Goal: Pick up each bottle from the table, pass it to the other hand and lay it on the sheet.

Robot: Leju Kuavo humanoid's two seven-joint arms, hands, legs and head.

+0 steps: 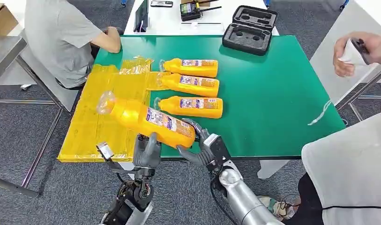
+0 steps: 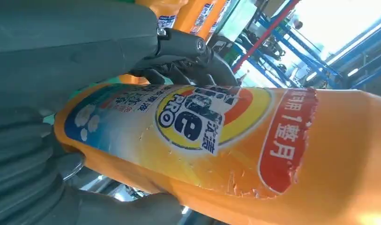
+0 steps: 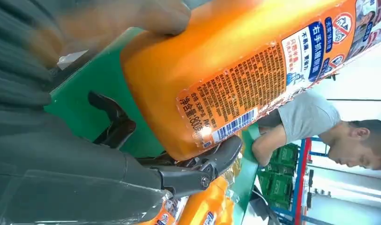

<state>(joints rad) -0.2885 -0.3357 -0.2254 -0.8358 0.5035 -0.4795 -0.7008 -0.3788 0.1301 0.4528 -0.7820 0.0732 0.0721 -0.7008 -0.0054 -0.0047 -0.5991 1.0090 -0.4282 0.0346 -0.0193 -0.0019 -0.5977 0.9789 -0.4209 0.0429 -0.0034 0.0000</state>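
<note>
An orange bottle (image 1: 151,119) with a clear cap hangs tilted over the table's front edge, cap end over the yellow sheet (image 1: 92,126). My left hand (image 1: 146,152) grips it from below near its middle, and the bottle's label (image 2: 197,122) lies between that hand's thumb and fingers. My right hand (image 1: 205,147) holds the base end, its fingers (image 3: 197,171) wrapped under the bottle's base (image 3: 216,89). Three more orange bottles (image 1: 190,68) (image 1: 190,85) (image 1: 190,107) lie side by side on the green table (image 1: 272,93), caps at the sheet's right edge.
A black foam case (image 1: 249,28) lies open at the table's far edge. One person in a grey shirt (image 1: 62,37) sits at the far left. Another person's hand (image 1: 359,51) and white clothing (image 1: 347,173) are at the right. A white cord (image 1: 323,112) lies near the right edge.
</note>
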